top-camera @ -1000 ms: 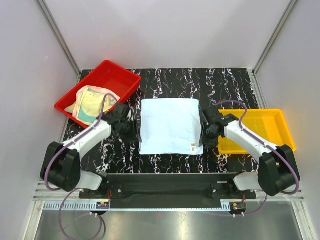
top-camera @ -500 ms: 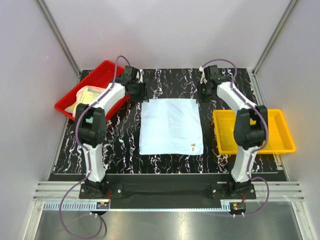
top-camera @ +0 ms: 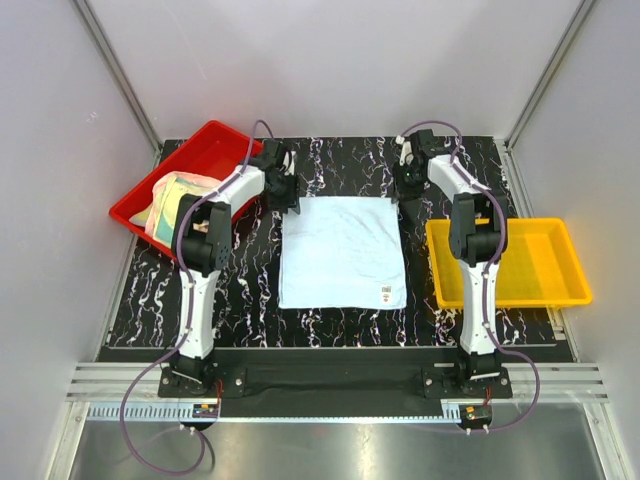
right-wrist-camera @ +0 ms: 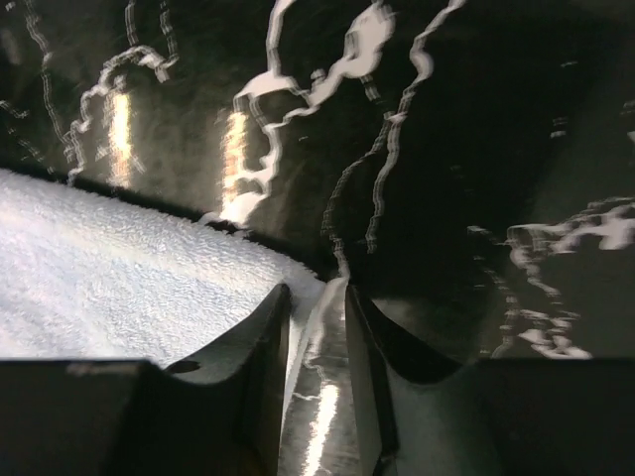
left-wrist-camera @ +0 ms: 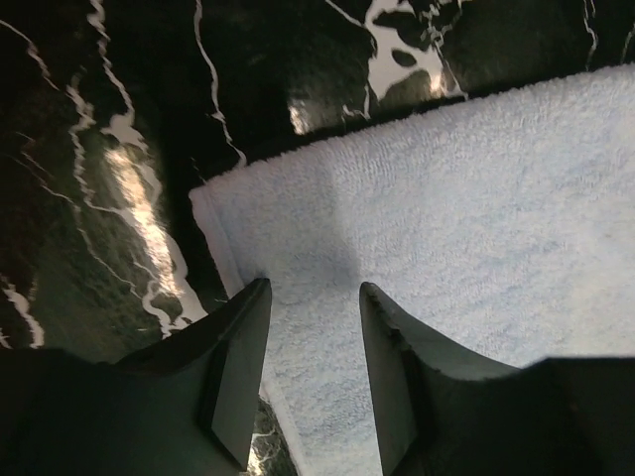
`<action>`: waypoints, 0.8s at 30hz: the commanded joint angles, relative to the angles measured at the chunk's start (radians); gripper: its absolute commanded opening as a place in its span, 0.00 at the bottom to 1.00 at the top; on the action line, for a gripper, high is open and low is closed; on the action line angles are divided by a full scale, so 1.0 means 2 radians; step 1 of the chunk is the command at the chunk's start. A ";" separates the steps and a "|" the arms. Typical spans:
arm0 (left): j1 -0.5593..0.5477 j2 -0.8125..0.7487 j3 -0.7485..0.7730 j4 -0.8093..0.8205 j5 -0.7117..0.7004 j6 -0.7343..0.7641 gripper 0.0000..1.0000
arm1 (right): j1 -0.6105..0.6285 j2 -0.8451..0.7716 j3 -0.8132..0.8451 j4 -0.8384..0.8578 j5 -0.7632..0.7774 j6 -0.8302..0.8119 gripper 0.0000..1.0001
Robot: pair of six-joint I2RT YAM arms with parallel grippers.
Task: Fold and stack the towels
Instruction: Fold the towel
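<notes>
Both arms stretch from their near bases toward the far side. The left arm bends right at the elbow, and the left gripper points down with its jaws well apart. The right arm bends left, and the right gripper is also low, its jaws only narrowly parted.

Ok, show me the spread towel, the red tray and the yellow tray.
spread towel (top-camera: 342, 252): top external view, middle of the cloth.
red tray (top-camera: 218, 152): top external view, bare far floor.
yellow tray (top-camera: 540, 265): top external view, bare floor.
</notes>
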 commanded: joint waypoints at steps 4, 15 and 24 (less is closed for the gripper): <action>0.000 0.006 0.064 -0.022 -0.043 0.045 0.47 | -0.009 0.017 0.042 -0.012 0.003 -0.044 0.37; 0.001 0.050 0.184 -0.071 -0.003 0.165 0.58 | -0.022 -0.019 0.041 -0.027 -0.077 -0.146 0.54; 0.001 0.079 0.195 -0.059 -0.021 0.203 0.55 | -0.033 0.047 0.123 -0.086 -0.124 -0.166 0.53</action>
